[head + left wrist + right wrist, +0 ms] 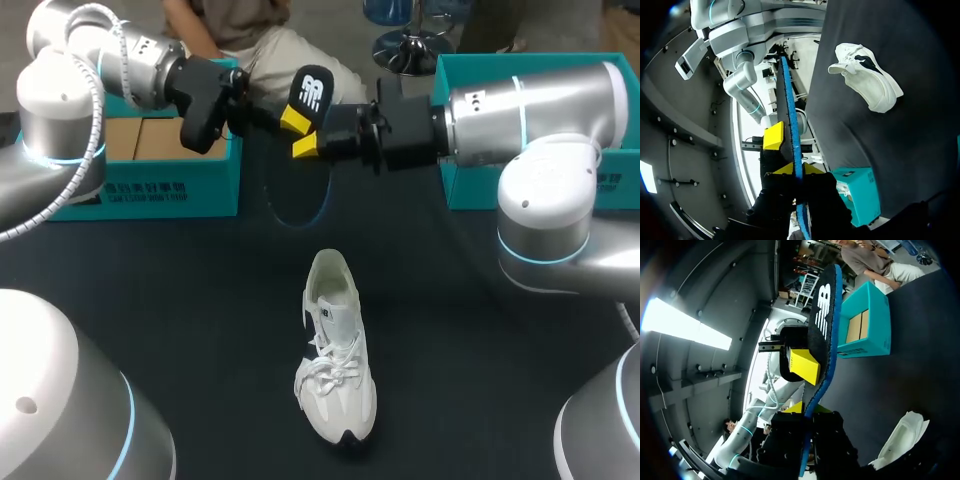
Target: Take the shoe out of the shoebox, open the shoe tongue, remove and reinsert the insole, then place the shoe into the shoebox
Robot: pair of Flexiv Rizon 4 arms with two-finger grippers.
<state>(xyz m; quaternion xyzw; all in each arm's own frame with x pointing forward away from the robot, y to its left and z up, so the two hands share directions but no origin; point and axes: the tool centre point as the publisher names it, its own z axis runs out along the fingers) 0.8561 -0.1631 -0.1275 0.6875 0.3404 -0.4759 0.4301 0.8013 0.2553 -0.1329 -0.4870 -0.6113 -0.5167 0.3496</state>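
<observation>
Across our dark table (200, 300), a teal shoebox (150, 185) sits at the far left and a second teal box (470, 180) at the far right. The white shoe (335, 350) stands upright on its sole in the near middle, well apart from both boxes. Its toe points toward us and its opening faces away.

Above the far middle we hold the black, blue-edged insole (315, 88) in the air between both arms. Our left gripper (799, 171) pinches it, one yellow tip on each face. Our right gripper (809, 409) also has its fingers pressed on either side of the same strip.

We judge the insole to be light, thin and floppy, since its free length sags in a curve below the grip. The heel end looks stiffest, so that is the best place to hold it while feeding the toe end into the opening. The shoe seems light enough to slide, so it probably needs steadying at the heel collar.
</observation>
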